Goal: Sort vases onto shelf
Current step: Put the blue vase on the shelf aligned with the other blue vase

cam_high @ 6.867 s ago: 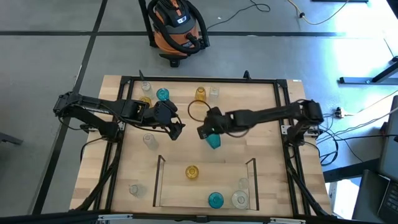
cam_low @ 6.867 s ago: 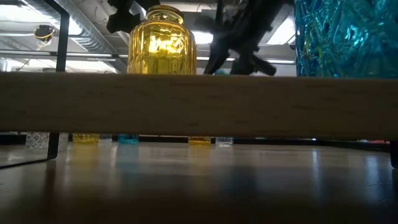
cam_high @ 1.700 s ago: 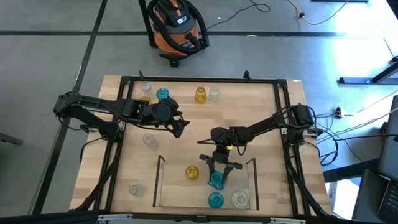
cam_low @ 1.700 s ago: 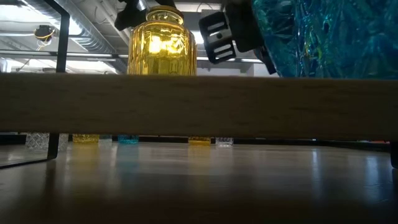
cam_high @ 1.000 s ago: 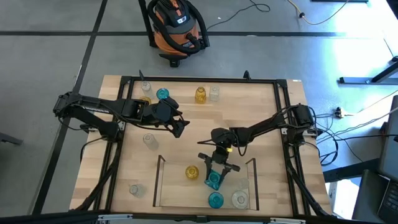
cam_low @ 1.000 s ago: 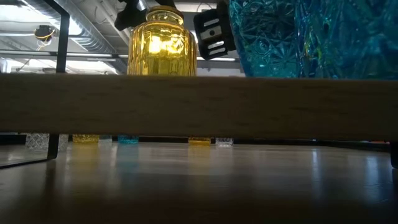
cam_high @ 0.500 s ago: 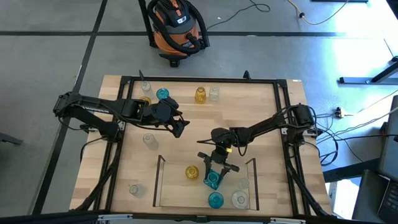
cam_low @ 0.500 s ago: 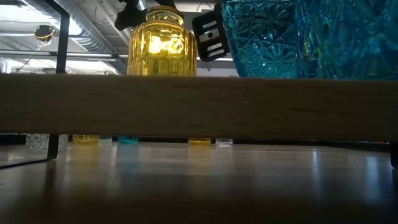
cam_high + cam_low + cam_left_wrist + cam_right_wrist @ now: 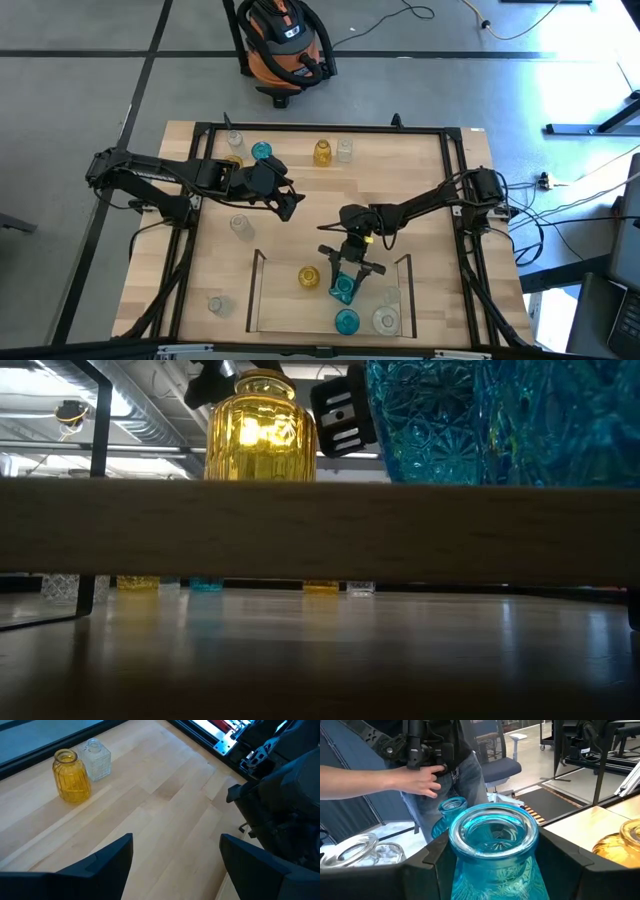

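Note:
A teal-blue vase (image 9: 344,288) stands upright between the fingers of my right gripper (image 9: 345,276), over the shelf (image 9: 256,290) near its middle. It is large in the middle of the right wrist view (image 9: 492,850) and stands right of centre at the low view's top. An amber vase (image 9: 309,277) rests on its base on the shelf, left of it. Another teal vase (image 9: 347,321) and two clear ones (image 9: 386,320) stand nearer the shelf's front. My left gripper (image 9: 285,203) hangs open above the bare table, left of centre, touching nothing (image 9: 175,865). My right gripper pinches the teal vase's body just below the neck (image 9: 451,865), one finger (image 9: 432,867) on each side. The fingers come almost level from the table's far side. The vase stands upright, mouth up. The shelf's wooden front edge hides its base, so I cannot tell whether it rests on the shelf.
Along the far edge stand more vases: clear (image 9: 234,140), amber (image 9: 234,160), teal (image 9: 262,152), amber (image 9: 322,152), clear (image 9: 344,150). Two clear ones (image 9: 240,226) (image 9: 216,304) stand on the left. A person's hand (image 9: 415,777) shows beyond the table's near edge.

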